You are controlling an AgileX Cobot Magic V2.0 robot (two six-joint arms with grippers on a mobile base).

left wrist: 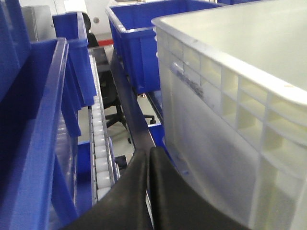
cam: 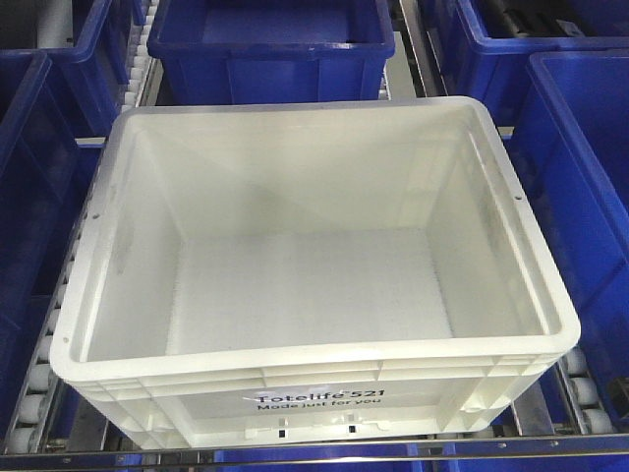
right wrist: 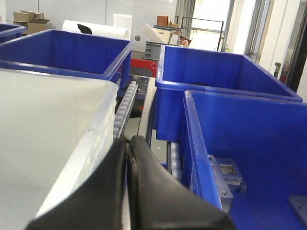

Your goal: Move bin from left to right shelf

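Grey rails with rows of small white rollers [cam: 34,379] run under everything here, and in the front view they show at both lower corners. Through the right wrist view the room opens up behind: pale walls, cardboard boxes [right wrist: 29,19] on a high ledge, bright windows on the right. The left wrist view catches a black office chair [left wrist: 112,103] standing on the floor beyond the rack.

Now the containers. The bin [cam: 314,285] sits dead centre on the rollers, white, rim thick, black "Totelife 521" print on its near wall, and nothing inside but its bare floor. Blue crates [cam: 270,44] crowd it on all sides: one behind, others to the left and right. The one behind looks empty. In the right wrist view a blue crate [right wrist: 249,158] just beside the bin holds metal brackets on its floor.

The left gripper [left wrist: 149,158] sits short of the bin, in front of its left side, black fingers pressed together, nothing between them. The right gripper [right wrist: 129,143] is short of the bin too, in front of its right side, fingers likewise closed tight on nothing.
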